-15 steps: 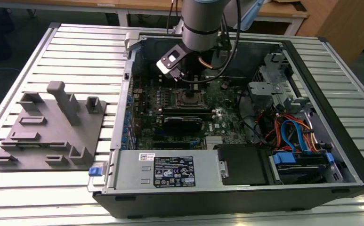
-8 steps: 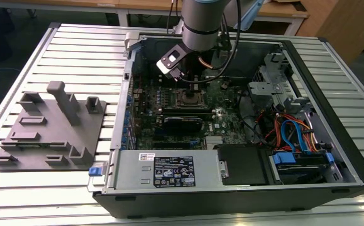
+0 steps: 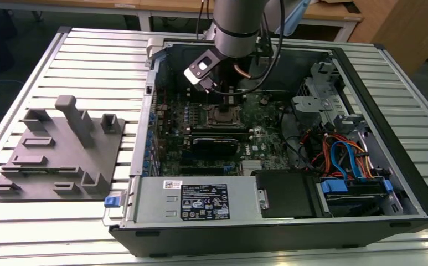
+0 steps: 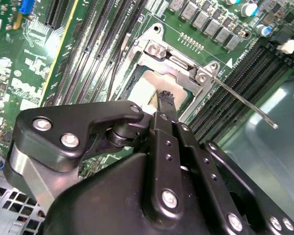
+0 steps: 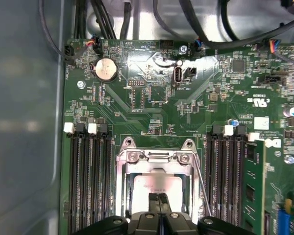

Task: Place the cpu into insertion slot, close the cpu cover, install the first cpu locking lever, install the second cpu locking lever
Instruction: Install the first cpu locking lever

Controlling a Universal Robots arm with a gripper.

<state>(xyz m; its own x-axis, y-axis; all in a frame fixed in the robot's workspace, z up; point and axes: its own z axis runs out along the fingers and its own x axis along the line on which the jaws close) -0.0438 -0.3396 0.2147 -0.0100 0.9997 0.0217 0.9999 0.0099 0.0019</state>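
The black metal gripper's (image 5: 159, 199) two fingers are pressed together with nothing between them. Their tips are at the small flat square cpu with a dull silver-grey top (image 5: 149, 185), which lies directly beneath in the square black insertion slot (image 3: 222, 117). Around them the thin silver metal cpu cover frame (image 5: 154, 157) lies flat. Just beside it, a thin steel wire locking lever (image 4: 245, 100) juts out over the long black memory slots (image 5: 90, 181). Farther off is a round silver coin battery (image 5: 107, 69).

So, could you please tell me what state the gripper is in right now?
Gripper: shut, holding nothing, its tips over the cpu.
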